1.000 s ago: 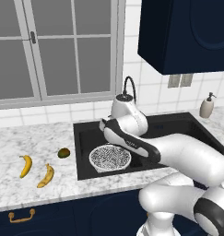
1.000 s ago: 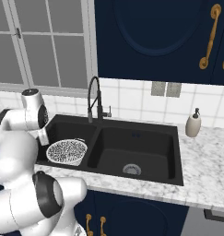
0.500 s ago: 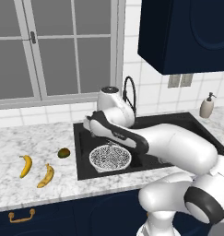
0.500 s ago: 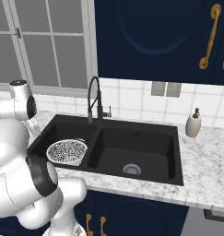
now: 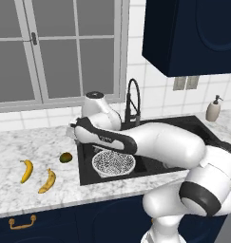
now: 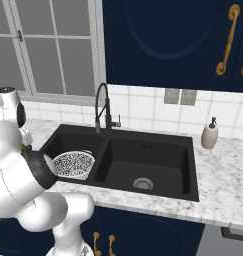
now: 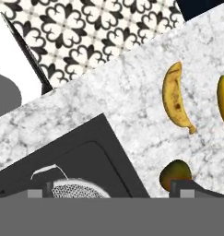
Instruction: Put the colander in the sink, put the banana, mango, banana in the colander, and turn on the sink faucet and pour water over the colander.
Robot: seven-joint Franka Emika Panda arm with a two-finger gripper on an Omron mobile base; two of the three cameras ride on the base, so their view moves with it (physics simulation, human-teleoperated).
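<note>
Colander [image 5: 113, 163] sits in sink [image 6: 158, 150]; hand view shows mango [image 7: 175, 173] by the spread gripper [image 7: 113, 190]

Kitchen fittings around the worktop

A white soap dispenser [image 6: 210, 136] stands on the marble counter [image 5: 22, 194] near two wall outlets [image 6: 179, 96]; a grey-framed window [image 5: 55, 52] and navy cabinets [image 6: 173, 40] hang above, perhaps with brass handles [image 6: 227, 37].
</note>
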